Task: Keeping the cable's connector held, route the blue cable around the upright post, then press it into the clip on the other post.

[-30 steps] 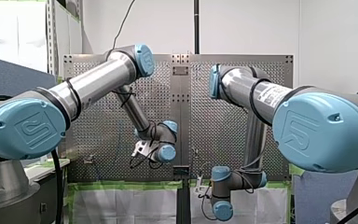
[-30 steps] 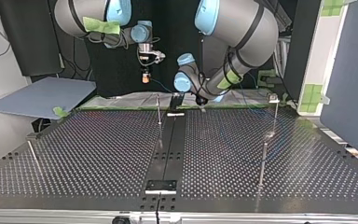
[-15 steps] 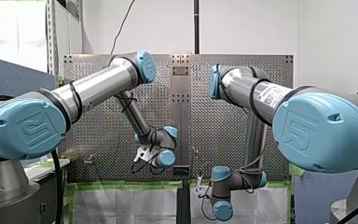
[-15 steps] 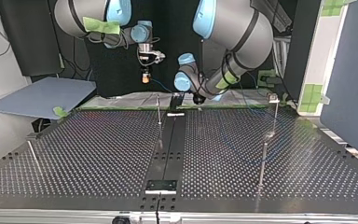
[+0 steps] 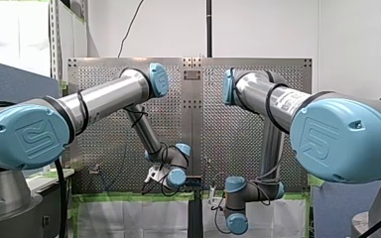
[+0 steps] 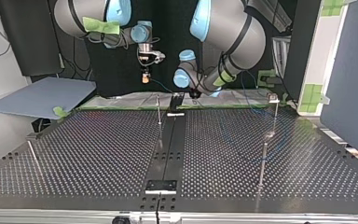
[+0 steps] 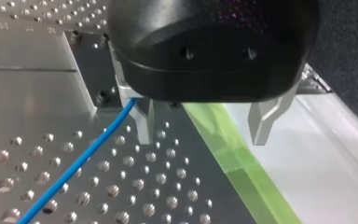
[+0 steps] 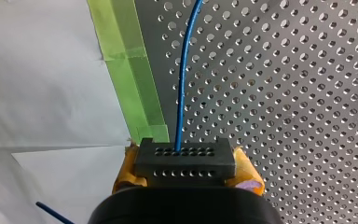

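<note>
In the right wrist view my right gripper [image 8: 186, 175] has its yellow pads shut on the black connector [image 8: 185, 158]. The blue cable [image 8: 182, 84] runs straight out of the connector over the perforated table. In the top view the right gripper [image 6: 144, 77] hangs above the far edge. My left gripper [image 7: 205, 126] is open with nothing between its metal fingers. The blue cable [image 7: 74, 163] passes just outside one finger. It hovers low over the table's edge near the centre plate [image 6: 195, 94]. A thin upright post [image 6: 159, 109] stands mid-table, and a post with a clip [image 6: 274, 100] stands at the top view's right.
Green tape [image 7: 233, 158] and white sheeting [image 8: 42, 93] line the table's edge below both grippers. A taller post [image 6: 262, 161] stands in front of the clip post, and another [image 6: 32, 156] at the top view's left. A black centre strip [image 6: 168, 149] splits the table.
My left arm has lowered, bringing its gripper down and toward the centre plate at the table's edge. The right arm and the connector have stayed still.
</note>
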Robot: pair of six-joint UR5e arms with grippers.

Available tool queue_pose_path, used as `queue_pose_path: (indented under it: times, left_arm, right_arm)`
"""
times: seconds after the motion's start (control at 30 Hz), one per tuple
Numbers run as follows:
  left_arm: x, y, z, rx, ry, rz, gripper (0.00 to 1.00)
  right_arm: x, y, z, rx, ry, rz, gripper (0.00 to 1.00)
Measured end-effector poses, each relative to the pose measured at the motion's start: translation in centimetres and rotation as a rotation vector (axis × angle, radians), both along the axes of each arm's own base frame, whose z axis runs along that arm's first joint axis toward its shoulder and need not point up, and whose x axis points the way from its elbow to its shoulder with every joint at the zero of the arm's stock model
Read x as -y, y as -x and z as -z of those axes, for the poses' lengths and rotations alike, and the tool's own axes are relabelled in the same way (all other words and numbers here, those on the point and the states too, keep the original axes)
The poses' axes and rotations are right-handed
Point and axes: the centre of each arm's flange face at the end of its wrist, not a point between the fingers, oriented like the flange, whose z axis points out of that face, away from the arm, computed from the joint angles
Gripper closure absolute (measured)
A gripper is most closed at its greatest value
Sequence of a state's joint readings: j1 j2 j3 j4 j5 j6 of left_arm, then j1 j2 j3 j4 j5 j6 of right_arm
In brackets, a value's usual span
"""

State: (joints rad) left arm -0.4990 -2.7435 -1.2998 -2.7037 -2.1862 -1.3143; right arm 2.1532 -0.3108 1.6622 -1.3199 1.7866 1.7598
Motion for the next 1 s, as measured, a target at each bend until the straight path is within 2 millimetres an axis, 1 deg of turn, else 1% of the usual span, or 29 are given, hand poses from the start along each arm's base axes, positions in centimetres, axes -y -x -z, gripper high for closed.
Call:
queue_pose_path:
  times: [0.5,0.67,1.0]
  left_arm:
    - [1.2,0.3,0.3,-0.031,0.108,0.082,0.0]
    - [1.6,0.2,0.4,-0.033,0.16,0.103,0.0]
    - [2.5,-0.2,0.4,-0.018,0.262,0.151,0.0]
  right_arm:
    - [0.3,0.0,0.0,0.005,0.0,-0.011,1.0]
    - [0.7,-0.3,-0.1,0.005,-0.003,-0.041,1.0]
    - [1.0,-1.1,-0.2,0.01,-0.003,-0.113,1.0]
